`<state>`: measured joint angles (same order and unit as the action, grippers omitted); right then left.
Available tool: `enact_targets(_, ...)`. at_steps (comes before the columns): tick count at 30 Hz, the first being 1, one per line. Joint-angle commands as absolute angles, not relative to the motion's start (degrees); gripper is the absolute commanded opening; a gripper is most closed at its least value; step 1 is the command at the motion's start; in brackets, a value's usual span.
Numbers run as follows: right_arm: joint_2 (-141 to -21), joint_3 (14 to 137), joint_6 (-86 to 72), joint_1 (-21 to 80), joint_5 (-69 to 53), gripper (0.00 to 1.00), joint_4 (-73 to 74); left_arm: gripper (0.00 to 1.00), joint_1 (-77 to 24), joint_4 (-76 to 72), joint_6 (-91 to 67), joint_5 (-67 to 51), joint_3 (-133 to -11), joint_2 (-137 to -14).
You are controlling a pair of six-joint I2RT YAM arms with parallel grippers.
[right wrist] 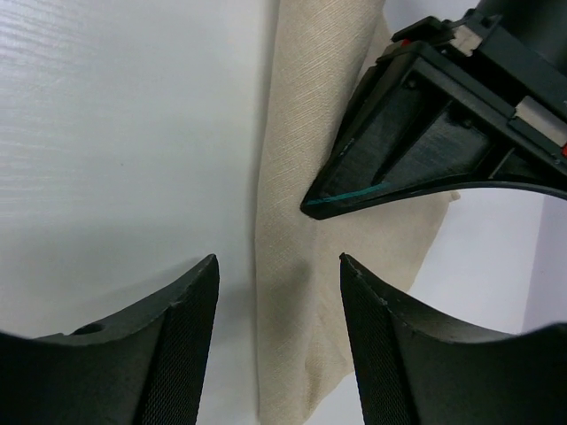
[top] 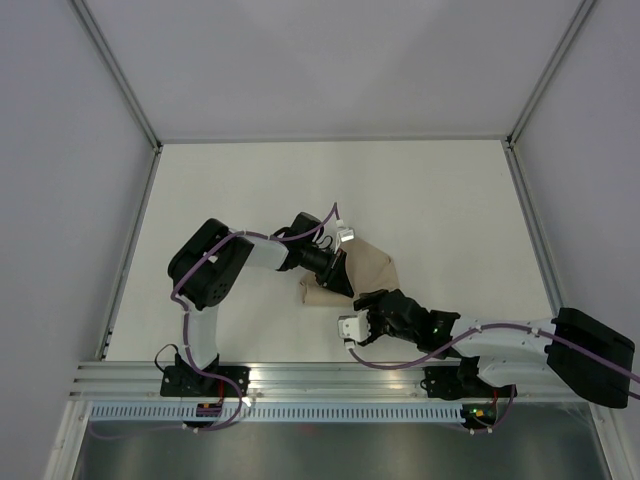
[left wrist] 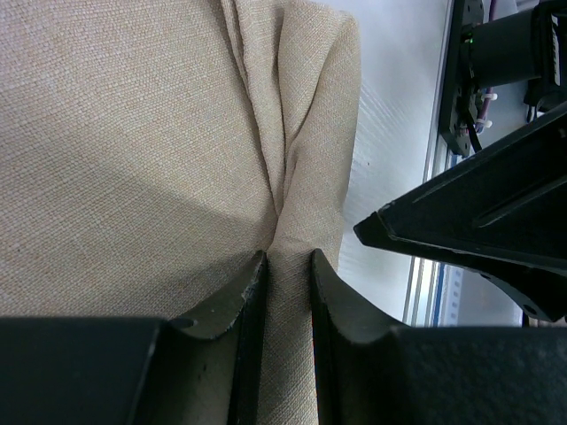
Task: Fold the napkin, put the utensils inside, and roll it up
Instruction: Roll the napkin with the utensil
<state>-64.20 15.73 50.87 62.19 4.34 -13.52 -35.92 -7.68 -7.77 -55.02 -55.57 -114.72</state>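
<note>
Left arm pose: rising from its base at the near edge, it is bending at the elbow and reaching rightward to the middle of the white table top [top: 300, 190].
Left gripper [left wrist: 288, 276]: its two dark fingers [left wrist: 248, 292] are pressing together on a raised fold of the tan-beige matte cloth napkin [left wrist: 133, 133], with only the cloth between them.
Right arm pose: it is stretching leftward from the near right corner, low over the table, with its wrist turning towards the cloth.
Right gripper [right wrist: 279, 276]: its black ribbed fingers [right wrist: 190, 336] are standing apart, gripping nothing and hovering over the near end of the cloth.
Napkin, top view: it is lying bunched at mid-table [top: 372, 265], with the left gripper [top: 340, 275] near its middle and the right gripper [top: 368, 302] just beside its near edge.
Napkin, left wrist view: it is spreading wide ahead of the fingers, creases running away from the pinched ridge.
Napkin, right wrist view: a folded strip [right wrist: 301, 177] is running down between the open fingers, closer to the right-hand one.
Grippers' relation: they are sitting near each other, the left gripper's dark body [right wrist: 425, 133] showing just beyond the right one's fingertips.
</note>
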Motion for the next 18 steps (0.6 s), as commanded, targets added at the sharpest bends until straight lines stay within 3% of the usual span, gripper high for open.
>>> enact_targets(1,-65.4,16.8,52.2,61.9,1.8,0.63,-11.9,0.02,-35.3,-0.9,-3.6,-37.5,-52.6,-120.2)
enact_targets(18,-76.5,11.4,56.5,61.8,9.5,0.62,-31.2,0.02,-35.2,-0.4,-3.6,-37.5,-53.3,-120.8)
